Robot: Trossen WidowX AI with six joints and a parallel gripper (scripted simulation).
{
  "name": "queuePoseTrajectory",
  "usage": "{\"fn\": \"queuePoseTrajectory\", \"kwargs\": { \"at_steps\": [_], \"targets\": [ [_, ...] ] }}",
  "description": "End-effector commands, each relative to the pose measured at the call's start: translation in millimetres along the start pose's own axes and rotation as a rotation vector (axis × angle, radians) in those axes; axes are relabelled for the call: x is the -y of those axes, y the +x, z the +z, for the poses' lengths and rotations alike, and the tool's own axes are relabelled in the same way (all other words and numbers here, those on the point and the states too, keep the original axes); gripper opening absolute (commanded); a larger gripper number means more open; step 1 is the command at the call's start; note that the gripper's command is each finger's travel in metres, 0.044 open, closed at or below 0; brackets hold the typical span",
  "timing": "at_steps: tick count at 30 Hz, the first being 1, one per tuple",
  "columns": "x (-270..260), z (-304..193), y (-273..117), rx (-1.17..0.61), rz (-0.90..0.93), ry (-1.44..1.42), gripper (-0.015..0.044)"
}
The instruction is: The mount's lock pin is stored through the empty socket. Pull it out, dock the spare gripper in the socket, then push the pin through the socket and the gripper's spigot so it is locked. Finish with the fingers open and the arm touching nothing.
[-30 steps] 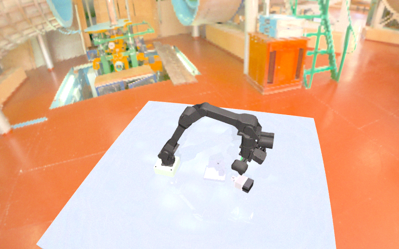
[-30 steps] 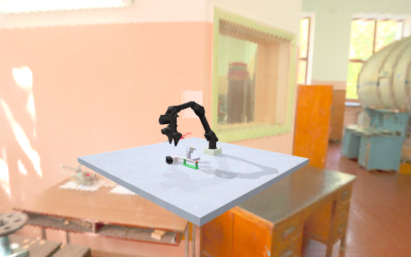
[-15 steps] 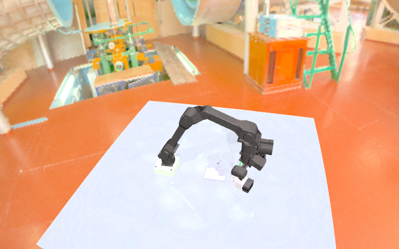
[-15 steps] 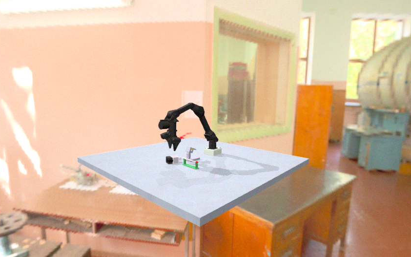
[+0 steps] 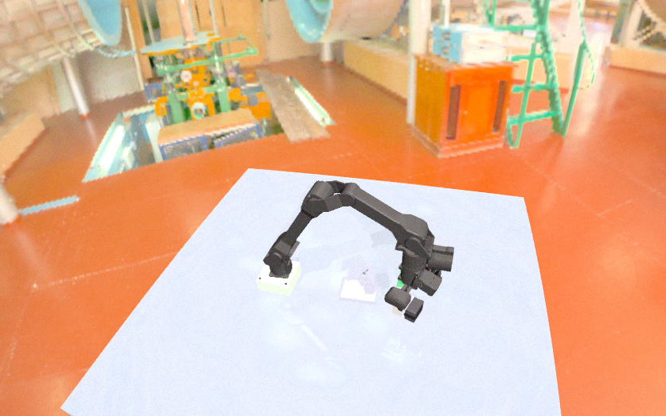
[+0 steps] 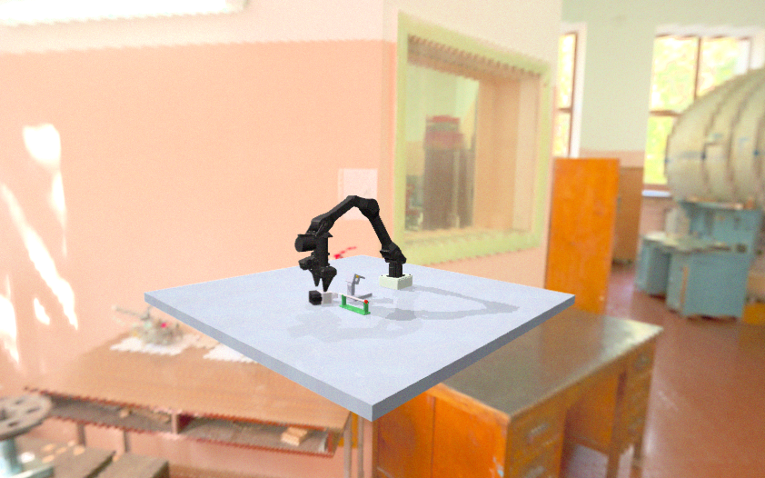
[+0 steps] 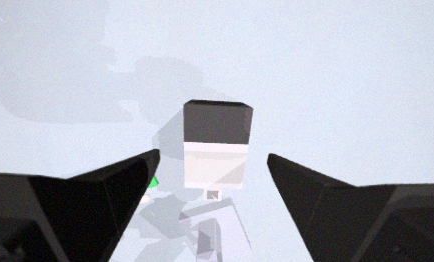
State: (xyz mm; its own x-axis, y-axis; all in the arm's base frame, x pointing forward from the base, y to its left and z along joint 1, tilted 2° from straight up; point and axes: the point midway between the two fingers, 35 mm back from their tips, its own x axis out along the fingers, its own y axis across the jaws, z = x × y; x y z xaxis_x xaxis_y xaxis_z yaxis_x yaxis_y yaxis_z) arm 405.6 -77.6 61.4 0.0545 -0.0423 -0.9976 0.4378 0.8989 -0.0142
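My gripper is open and empty, pointing down over the spare gripper. The spare gripper, a black and white block, lies on the table between and below my fingertips. Its small spigot with a square hole points toward the mount. The pale lilac mount stands beside it; I cannot make out a pin in its socket. The white pin with a red head rests on the green rack, mostly hidden in the wrist view.
The arm's pale base block stands behind the mount. The green rack also shows in the top view as a small patch behind my gripper. All stand on the pale table, whose edges are well away from them.
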Motion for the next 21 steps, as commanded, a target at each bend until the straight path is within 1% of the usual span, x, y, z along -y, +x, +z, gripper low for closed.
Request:
{"fn": "queuePoseTrajectory", "kwargs": {
  "at_steps": [1,21],
  "targets": [
    [1,0,9,-0.004,-0.005,-0.001,0.044],
    [1,0,42,-0.004,-0.005,-0.001,0.044]
  ]
}}
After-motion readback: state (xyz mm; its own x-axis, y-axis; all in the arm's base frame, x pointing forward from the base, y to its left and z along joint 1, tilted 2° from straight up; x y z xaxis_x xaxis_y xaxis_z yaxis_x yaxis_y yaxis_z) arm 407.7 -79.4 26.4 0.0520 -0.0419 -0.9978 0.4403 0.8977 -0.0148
